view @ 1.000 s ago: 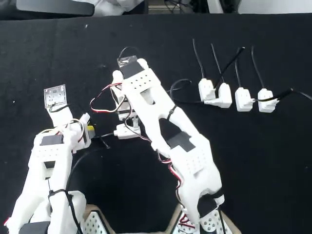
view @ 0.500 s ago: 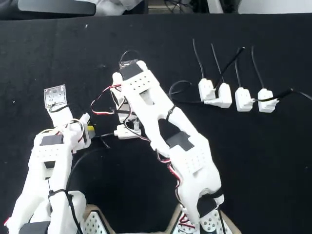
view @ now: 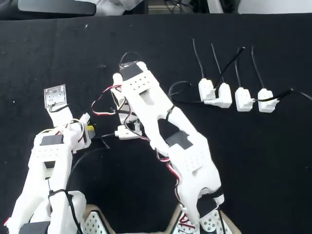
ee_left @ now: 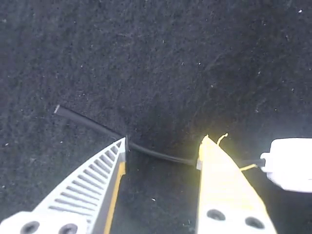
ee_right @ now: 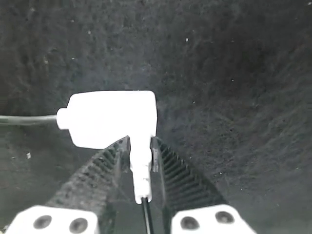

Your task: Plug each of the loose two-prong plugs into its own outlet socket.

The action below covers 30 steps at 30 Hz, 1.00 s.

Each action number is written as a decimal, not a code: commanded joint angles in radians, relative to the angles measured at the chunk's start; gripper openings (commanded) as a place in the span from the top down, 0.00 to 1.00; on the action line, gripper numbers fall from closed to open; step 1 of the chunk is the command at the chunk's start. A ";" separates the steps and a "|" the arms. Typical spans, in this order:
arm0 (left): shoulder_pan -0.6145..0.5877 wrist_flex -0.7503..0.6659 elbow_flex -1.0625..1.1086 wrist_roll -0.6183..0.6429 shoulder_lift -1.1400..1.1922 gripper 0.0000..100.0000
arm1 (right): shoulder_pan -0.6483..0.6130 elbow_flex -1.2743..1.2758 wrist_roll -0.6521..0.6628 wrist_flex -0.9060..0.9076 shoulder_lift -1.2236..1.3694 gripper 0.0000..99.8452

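Observation:
A white outlet socket (view: pixel 123 132) lies on the black table (view: pixel 58 53) between the two arms. In the right wrist view my right gripper (ee_right: pixel 140 142) is shut on a small white plug at the side of the socket (ee_right: pixel 112 119), whose body lies just past the fingertips. My left gripper (ee_left: pixel 163 146) is open and straddles the socket's thin black cable (ee_left: pixel 97 129); the socket (ee_left: pixel 292 163) lies beside its yellow finger (ee_left: pixel 219 185). From above, the left gripper (view: pixel 90 130) sits just left of the socket. A row of white outlet sockets (view: pixel 243 99) lies at the right.
The sockets carry short black cables (view: pixel 197 58) pointing to the far side, and another cable (view: pixel 292 92) runs off to the right. A small grey square plate (view: pixel 54 96) sits on the far end of the left arm. Open black cloth spans the far side.
The right arm's wrist has shifted slightly toward the near side. The socket and the left arm stay where they were.

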 commanded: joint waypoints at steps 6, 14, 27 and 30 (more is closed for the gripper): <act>-0.008 -0.005 -0.022 0.000 -0.028 0.76 | 0.006 -0.005 0.009 -0.034 0.010 0.99; -0.065 -0.005 -0.028 0.041 -0.028 0.76 | -0.021 -0.002 0.051 -0.066 -0.033 0.86; -0.285 0.015 -0.071 0.212 -0.028 0.76 | -0.091 -0.031 0.512 -0.087 -0.282 0.87; -0.308 0.014 -0.071 0.235 -0.028 0.76 | -0.094 -0.036 0.852 -0.083 -0.283 0.87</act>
